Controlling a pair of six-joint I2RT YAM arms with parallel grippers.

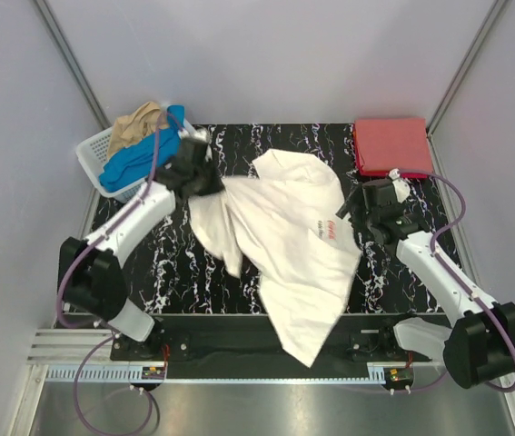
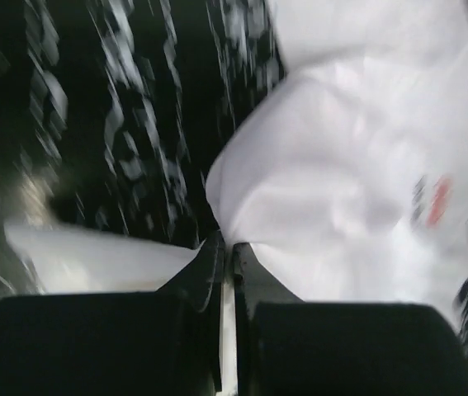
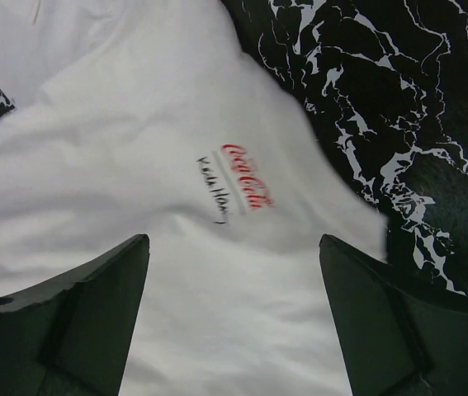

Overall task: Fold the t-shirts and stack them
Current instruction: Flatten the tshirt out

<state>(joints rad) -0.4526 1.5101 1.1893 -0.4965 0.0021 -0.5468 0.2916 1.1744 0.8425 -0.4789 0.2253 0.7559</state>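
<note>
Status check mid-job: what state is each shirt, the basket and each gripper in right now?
white t-shirt: unfolded, wrinkled, spread on the table, one edge pinched.
red t-shirt: folded, lying flat at the far right corner.
blue t-shirt: bunched up in the basket.
tan t-shirt: bunched up in the basket.
basket: upright, holding two shirts.
left gripper: shut on the white t-shirt.
right gripper: open over the white t-shirt.
</note>
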